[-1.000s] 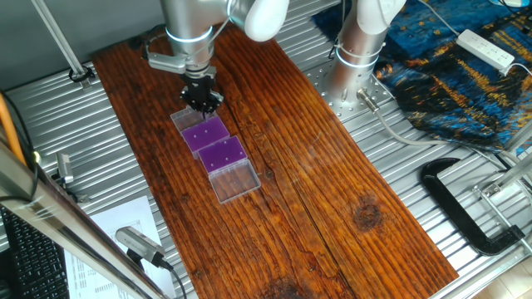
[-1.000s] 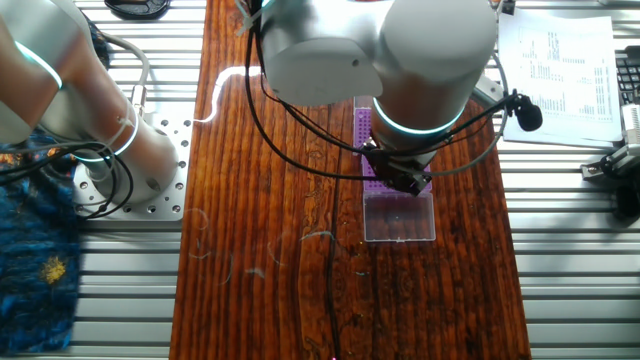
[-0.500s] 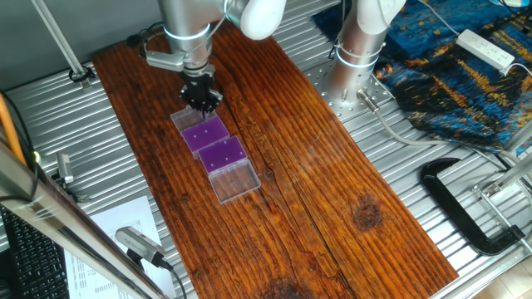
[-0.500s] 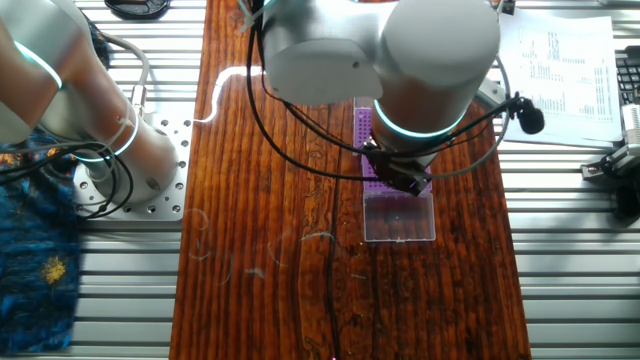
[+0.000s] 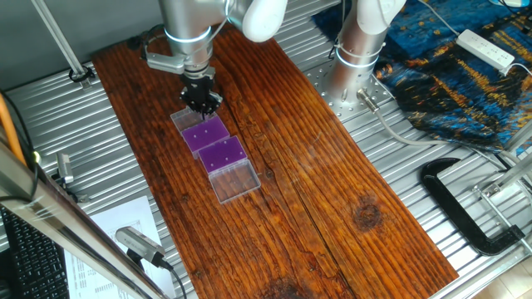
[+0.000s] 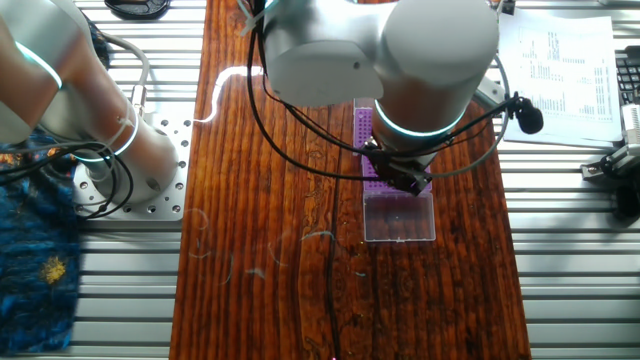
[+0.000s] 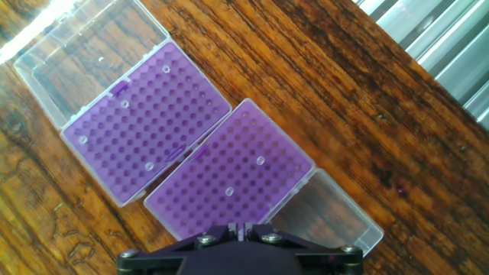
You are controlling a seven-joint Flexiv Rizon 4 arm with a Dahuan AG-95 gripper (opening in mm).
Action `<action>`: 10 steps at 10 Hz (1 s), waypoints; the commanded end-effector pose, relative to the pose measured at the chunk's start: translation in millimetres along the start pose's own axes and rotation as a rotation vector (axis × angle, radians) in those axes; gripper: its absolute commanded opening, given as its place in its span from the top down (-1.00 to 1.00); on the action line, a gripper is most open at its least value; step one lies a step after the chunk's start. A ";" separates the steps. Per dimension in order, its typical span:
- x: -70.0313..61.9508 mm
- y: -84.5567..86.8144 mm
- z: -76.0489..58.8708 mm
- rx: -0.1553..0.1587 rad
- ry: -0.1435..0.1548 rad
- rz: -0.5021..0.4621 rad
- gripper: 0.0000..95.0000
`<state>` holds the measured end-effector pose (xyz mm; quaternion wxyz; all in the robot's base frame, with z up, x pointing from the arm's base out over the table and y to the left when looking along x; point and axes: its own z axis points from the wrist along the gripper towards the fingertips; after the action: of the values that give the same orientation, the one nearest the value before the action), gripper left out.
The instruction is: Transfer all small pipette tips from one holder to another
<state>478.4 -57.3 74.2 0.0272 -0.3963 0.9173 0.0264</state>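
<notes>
Two purple holders lie corner to corner in clear hinged boxes. In the hand view the upper-left holder (image 7: 145, 122) carries several small pipette tips, one of them (image 7: 166, 69) near its top edge. The lower-right holder (image 7: 229, 172) shows two pale tips (image 7: 260, 161). My gripper (image 7: 239, 228) hovers over that holder's near edge. Its fingers stand almost together with a pale sliver pinched between them, which looks like a tip. From the fixed view the gripper (image 5: 202, 100) hangs over the far holder (image 5: 205, 133), and the other holder (image 5: 223, 154) lies nearer.
Open clear lids (image 5: 235, 181) (image 7: 328, 214) flank the holders on the wooden board (image 5: 332, 183). A black clamp (image 5: 465, 208) and a second arm base (image 5: 353, 58) stand to the right. Papers (image 6: 560, 60) lie on the slatted metal table.
The gripper stayed about where it was. Holders and tips have not moved.
</notes>
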 end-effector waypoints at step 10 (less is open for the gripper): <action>-2.0 2.1 2.1 0.007 0.009 0.004 1.00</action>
<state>477.8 -54.2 72.1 0.0247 -0.3946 0.9183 0.0220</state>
